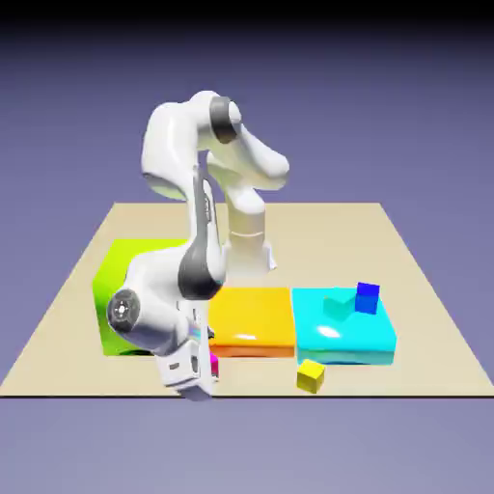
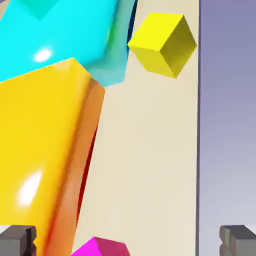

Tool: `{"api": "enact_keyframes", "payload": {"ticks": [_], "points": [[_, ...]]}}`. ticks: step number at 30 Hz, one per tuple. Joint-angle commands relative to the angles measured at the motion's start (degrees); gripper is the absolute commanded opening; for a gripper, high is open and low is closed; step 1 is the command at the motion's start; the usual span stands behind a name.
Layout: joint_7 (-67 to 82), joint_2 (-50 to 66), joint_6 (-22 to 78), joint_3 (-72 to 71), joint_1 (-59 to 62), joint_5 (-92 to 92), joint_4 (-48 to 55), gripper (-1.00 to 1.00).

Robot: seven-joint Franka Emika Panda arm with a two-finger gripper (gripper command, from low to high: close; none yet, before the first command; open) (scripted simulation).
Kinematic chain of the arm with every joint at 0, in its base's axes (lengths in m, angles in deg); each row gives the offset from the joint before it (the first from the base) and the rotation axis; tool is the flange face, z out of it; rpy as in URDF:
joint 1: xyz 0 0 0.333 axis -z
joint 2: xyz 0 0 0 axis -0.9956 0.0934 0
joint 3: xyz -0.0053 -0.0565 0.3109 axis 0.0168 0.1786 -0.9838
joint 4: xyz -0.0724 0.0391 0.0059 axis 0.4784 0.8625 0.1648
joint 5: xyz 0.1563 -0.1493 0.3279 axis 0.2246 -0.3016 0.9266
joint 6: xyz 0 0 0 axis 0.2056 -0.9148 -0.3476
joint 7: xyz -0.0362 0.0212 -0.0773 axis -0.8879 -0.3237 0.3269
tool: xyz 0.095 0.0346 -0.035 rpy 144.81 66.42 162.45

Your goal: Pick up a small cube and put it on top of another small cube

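In the exterior view, the gripper (image 1: pixel 200 378) hangs low at the table's (image 1: pixel 425 309) near edge, just left of the magenta small cube (image 1: pixel 213 365), which lies before the orange block (image 1: pixel 253 321). In the hand view its fingertips (image 2: pixel 18 240) stand wide with nothing between them and the cube (image 2: pixel 102 247) sits left of centre, so the hand should centre over it before descending.

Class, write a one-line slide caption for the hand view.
Open gripper nears the magenta small cube beside the orange block; yellow cube beyond.

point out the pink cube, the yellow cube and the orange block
pink cube (image 2: pixel 102 247): hand view, its top face at the bottom edge
yellow cube (image 1: pixel 311 375): exterior view, middle of the cube
orange block (image 1: pixel 252 316): exterior view, its top face
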Motion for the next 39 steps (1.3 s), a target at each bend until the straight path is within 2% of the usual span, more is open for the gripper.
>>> {"api": "enact_keyframes", "payload": {"ticks": [1, 14, 23, 24, 32, 39], "points": [[2.5, 1.9, 2.0, -0.6, 0.8, 0.1, 1.8, 0.00], [33.3, 25.5, 26.3, -7.5, 10.9, 1.6, 23.5, 0.00], [35.2, 21.4, 15.7, -7.4, 13.1, 1.5, 8.2, 0.00], [35.2, 21.4, 15.7, -7.4, 13.1, 1.5, 8.2, -1.00], [33.4, 25.3, 25.7, -7.5, 11.1, 1.6, 22.8, -1.00], [33.5, 13.9, 22.8, -8.0, 1.4, 7.0, 9.8, -1.00]]}}
